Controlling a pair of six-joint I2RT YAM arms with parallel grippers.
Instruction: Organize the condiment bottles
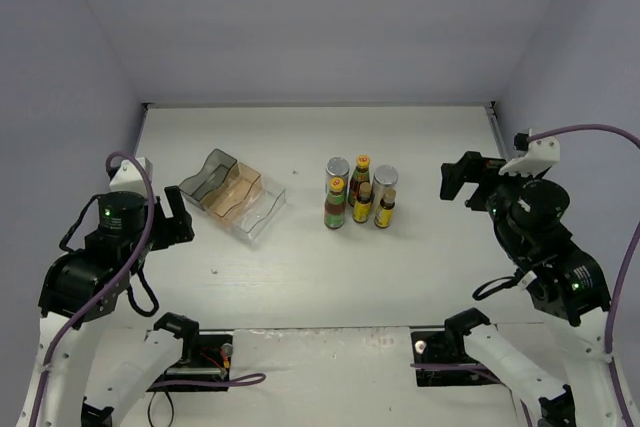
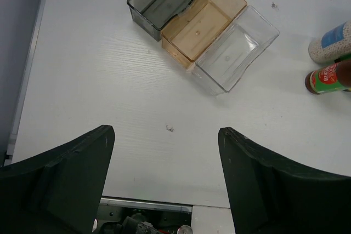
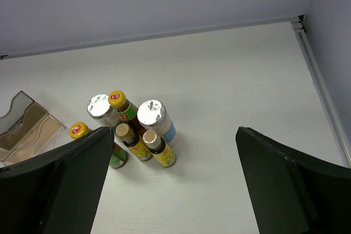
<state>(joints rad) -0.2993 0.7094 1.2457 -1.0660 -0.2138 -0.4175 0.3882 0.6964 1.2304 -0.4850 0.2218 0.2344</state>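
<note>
Holding nothing in either claw, with left gripper (image 2: 165,132) and right gripper (image 3: 174,132) both spread wide above the table (image 1: 420,267), well apart from the six condiment bottles (image 1: 358,192) standing clustered mid-table near the stepped rack (image 1: 232,195).

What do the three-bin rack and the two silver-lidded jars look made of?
Rack: apparently hard glossy plastic, see-through, tinted smoky grey, amber and clear; the table shows through its walls. Silver-lidded jars: lids look like dull metal or metallised plastic, cannot tell which; bodies seem clear glass or plastic, since pale grainy contents show through in the left wrist view.
</note>
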